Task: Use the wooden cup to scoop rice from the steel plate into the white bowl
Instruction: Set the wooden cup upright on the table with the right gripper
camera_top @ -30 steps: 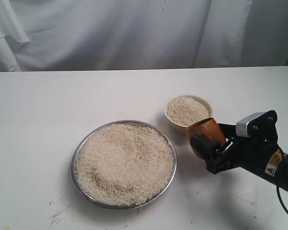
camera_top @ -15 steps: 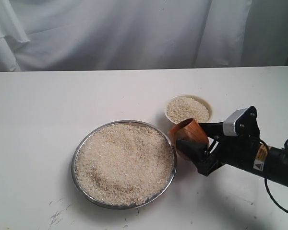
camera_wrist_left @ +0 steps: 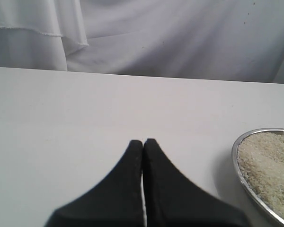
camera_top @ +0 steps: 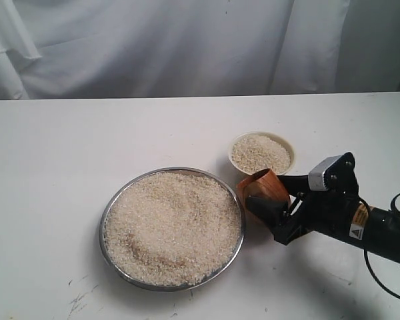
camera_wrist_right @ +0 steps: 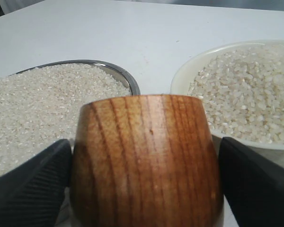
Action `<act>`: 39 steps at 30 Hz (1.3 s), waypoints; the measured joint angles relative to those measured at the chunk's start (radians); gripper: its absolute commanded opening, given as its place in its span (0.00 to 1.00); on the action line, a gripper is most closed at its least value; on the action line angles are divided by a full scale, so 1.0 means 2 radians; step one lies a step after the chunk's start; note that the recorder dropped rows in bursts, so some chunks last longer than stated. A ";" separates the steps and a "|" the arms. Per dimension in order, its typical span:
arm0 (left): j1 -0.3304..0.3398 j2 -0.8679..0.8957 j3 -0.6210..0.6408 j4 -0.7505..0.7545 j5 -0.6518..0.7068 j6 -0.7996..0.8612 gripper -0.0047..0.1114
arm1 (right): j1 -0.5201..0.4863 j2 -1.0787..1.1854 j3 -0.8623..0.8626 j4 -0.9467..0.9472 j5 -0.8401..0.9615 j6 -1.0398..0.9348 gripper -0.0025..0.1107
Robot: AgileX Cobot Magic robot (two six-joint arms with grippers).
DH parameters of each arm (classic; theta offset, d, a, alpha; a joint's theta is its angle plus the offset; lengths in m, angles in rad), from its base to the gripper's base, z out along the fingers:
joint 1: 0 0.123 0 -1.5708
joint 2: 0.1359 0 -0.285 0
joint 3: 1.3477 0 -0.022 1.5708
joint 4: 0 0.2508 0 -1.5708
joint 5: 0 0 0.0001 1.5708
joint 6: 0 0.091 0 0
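Cup's slid left since a second ago. The right gripper (camera_top: 275, 195) is clamped on the wooden cup (camera_top: 262, 188), just beside the steel plate (camera_top: 107, 212) of rice (camera_top: 173, 227). The white bowl (camera_top: 235, 148) sits close behind. The left gripper (camera_wrist_left: 143, 144) is pinched together.

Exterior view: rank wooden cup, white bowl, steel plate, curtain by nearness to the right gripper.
1. Reddish-brown wooden cup, in the right gripper.
2. Cream-white round bowl behind, shiny steel plate left: too close to call.
3. White cloth curtain, far back.
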 measured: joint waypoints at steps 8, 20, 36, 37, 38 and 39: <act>0.000 0.000 0.000 0.000 0.000 0.000 0.04 | 0.000 0.000 0.000 0.018 0.000 0.000 0.02; 0.000 0.000 0.000 0.000 0.000 0.000 0.04 | 0.000 0.000 -0.003 0.034 0.000 0.000 0.02; 0.000 0.000 0.000 0.000 0.000 0.000 0.04 | 0.000 -0.022 -0.041 -0.065 0.001 0.019 0.02; 0.000 0.000 0.000 0.000 0.000 0.000 0.04 | 0.000 -0.029 -0.049 -0.071 0.001 0.028 0.02; 0.000 0.000 0.000 0.000 0.000 0.000 0.04 | 0.000 -0.031 -0.056 -0.074 0.001 0.033 0.02; 0.000 0.000 0.000 0.000 0.000 0.000 0.04 | 0.000 -0.032 -0.061 -0.078 0.000 0.037 0.02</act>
